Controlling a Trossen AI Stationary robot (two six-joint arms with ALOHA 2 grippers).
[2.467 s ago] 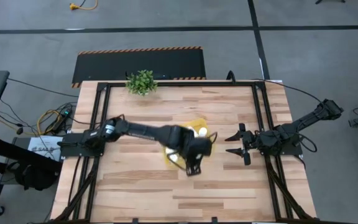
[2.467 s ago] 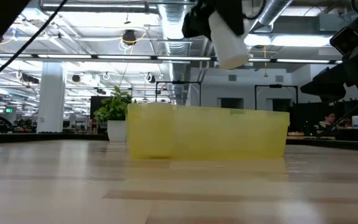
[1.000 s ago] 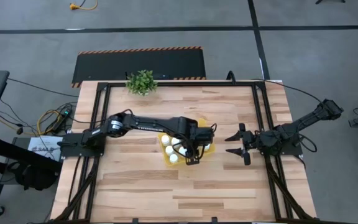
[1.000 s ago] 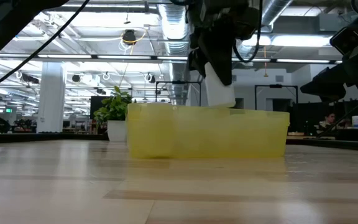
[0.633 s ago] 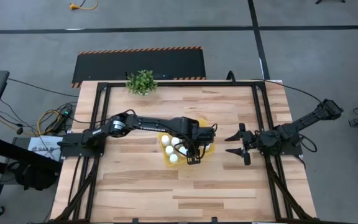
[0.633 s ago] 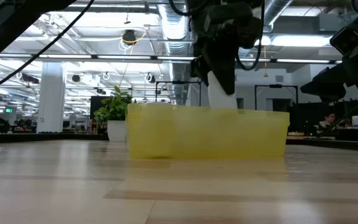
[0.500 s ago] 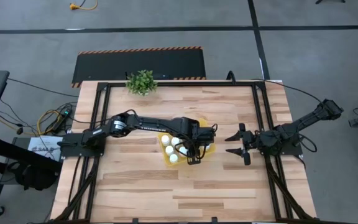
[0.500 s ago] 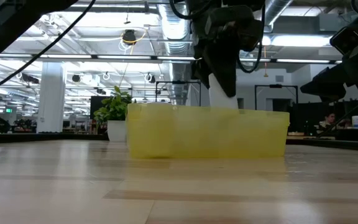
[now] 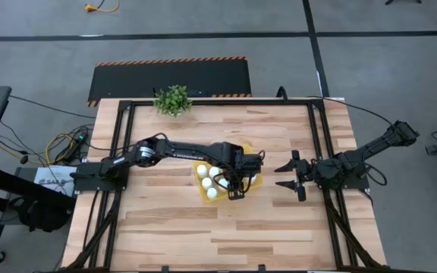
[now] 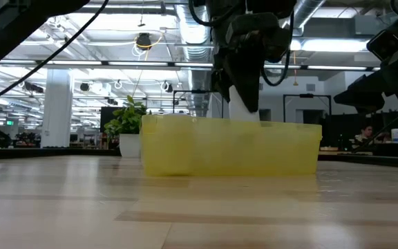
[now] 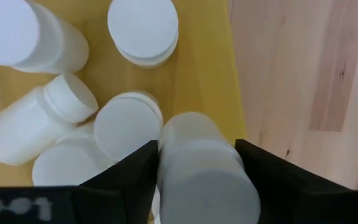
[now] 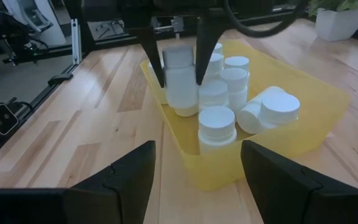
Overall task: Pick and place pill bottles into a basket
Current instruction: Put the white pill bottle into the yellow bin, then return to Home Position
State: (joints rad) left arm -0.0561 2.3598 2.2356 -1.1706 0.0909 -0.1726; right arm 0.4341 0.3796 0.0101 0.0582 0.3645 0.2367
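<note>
The yellow basket stands at the table's middle and also shows in the low view. Several white pill bottles stand or lie in it, also seen in the right wrist view. My left gripper is over the basket's near right part, shut on one more white bottle, which also shows in the low view. My right gripper is open and empty to the right of the basket, pointing at it. My left gripper pinches the bottle's round side wall between its two fingers, one on each side. The fingers come from above, pointing down. The bottle hangs about upright, its lower end inside the basket; whether it rests on anything I cannot tell.
A small green potted plant stands at the table's far edge, left of the middle. Black rails run along the table's left and right sides. Bare wood lies near and far of the basket.
My left gripper has gone down a little over the basket with the bottle still in its fingers. The bottle's lower end has sunk behind the basket's wall in the low view.
</note>
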